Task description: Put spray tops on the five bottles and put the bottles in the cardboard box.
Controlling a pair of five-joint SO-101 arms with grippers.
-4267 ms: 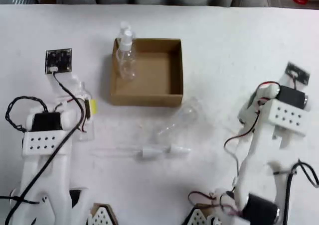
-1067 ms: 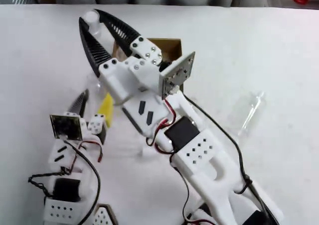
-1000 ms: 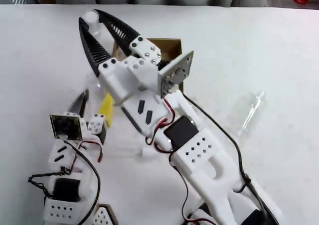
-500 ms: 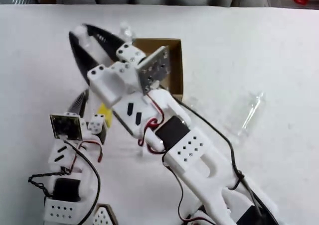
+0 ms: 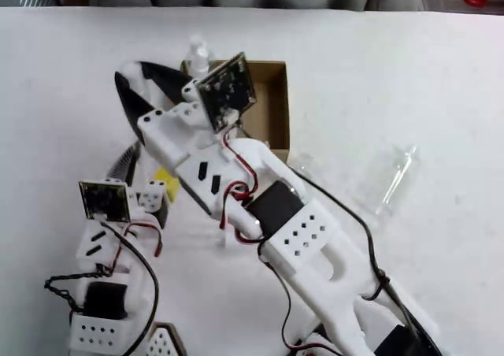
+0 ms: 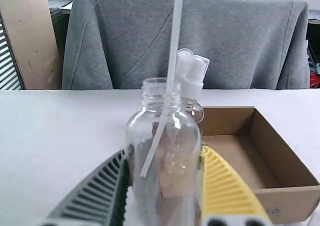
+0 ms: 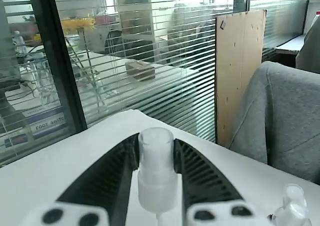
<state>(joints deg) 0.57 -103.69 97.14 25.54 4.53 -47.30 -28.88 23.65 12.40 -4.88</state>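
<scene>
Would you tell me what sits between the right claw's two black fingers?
A white spray top sits there, gripped by the right claw, as the right wrist view shows.

- High view: fixed, far, looking down on table (image 5: 409,64) and box (image 5: 280,108).
- Left wrist view: close, level, facing box, chair (image 6: 225,41).
- Right wrist view: close, level, facing chair, window (image 7: 150,31).

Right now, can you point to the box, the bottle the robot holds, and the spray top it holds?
box (image 6: 275,151), left wrist view, on its inner side wall.
bottle (image 6: 177,146), left wrist view, on its clear body.
spray top (image 7: 156,171), right wrist view, on its white head.
</scene>
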